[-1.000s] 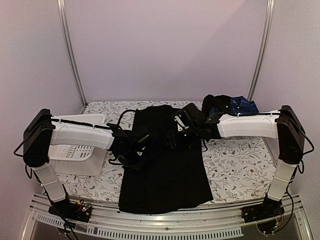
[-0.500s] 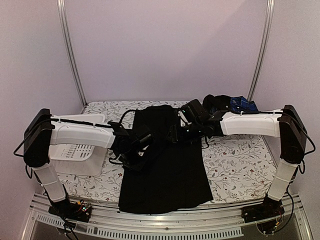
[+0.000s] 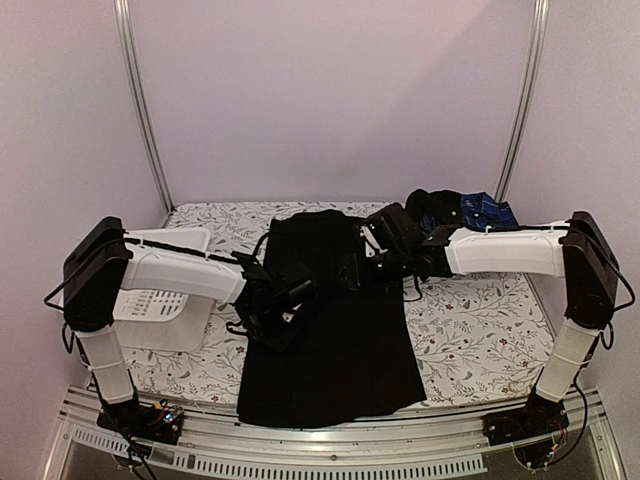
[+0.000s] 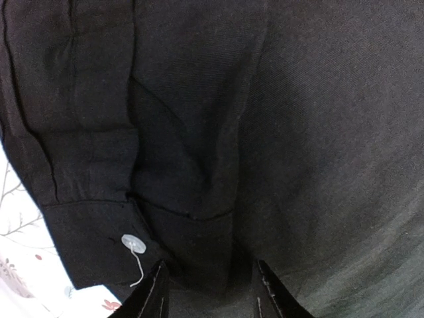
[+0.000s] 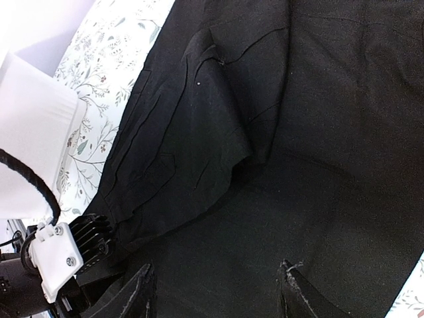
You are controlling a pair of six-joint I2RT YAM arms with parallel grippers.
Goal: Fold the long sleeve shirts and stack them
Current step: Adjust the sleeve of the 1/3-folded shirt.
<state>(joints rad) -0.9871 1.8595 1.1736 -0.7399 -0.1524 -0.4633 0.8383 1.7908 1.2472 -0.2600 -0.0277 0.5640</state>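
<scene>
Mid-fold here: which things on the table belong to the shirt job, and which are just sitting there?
Job:
- black shirt, laid out at centre
- blue plaid shirt, bunched at the far right

Lying about:
- white slotted basket, at the left
- floral table cover

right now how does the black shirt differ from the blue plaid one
The black shirt lies spread flat down the middle of the table; the plaid shirt sits crumpled at the far right corner. The black one is plain, the plaid one blue-patterned. Both rest on it.
</scene>
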